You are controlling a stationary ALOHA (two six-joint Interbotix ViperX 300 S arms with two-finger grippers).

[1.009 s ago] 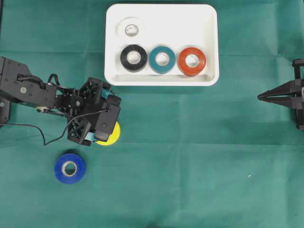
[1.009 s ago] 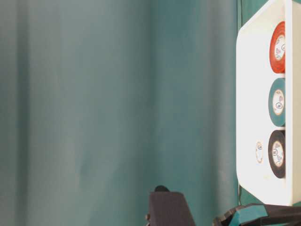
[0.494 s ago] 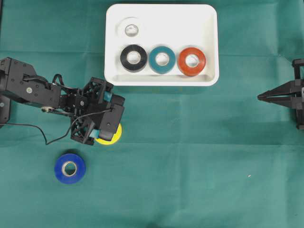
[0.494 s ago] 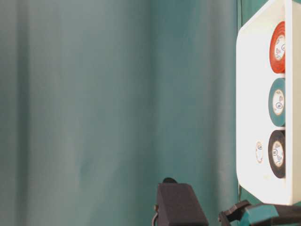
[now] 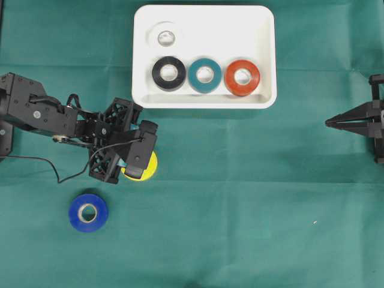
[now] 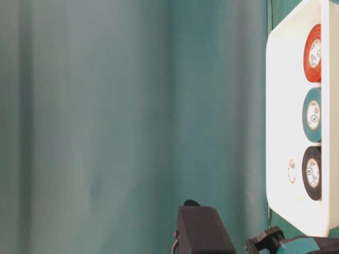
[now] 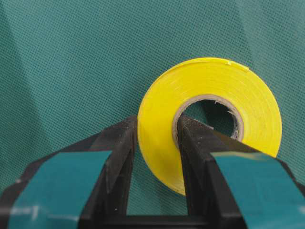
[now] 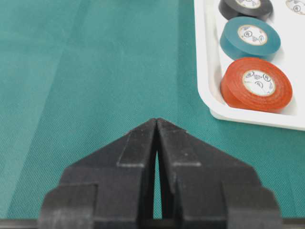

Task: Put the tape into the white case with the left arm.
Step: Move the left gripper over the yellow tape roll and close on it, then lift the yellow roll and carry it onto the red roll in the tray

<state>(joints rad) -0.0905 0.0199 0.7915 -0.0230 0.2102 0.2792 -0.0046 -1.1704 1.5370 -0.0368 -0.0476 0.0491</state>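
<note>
The left claw [image 7: 155, 143] is pinching the wall of the yellow tape [image 7: 209, 119]: one finger sits inside the roll's cardboard core and the other presses on the outer face, so the band of tape is squeezed between them. In the wrist view the roll looks tipped up slightly on the green cloth, leaning away from the fingers, though how far it has left the desk [image 5: 240, 210] I cannot tell.

From overhead, the yellow tape [image 5: 144, 168] lies on the cloth just under the left claw [image 5: 133, 165], in front of the white case [image 5: 264, 36], straight out from its near left corner. That is the relation the coming move turns on: the case lies away from the claw, up and to the right in the overhead view, near but not touching. Its long side runs left to right, and the black, teal and red rolls already fill a row along the near edge, with a white roll behind them on the left. The free floor is at the back and right, so the carry probably needs to pass over the near rim and the row.

The right claw [image 8: 156, 129] rests far off at the right edge, fingers pressed together and holding nothing. The left arm is much the nearer.
</note>
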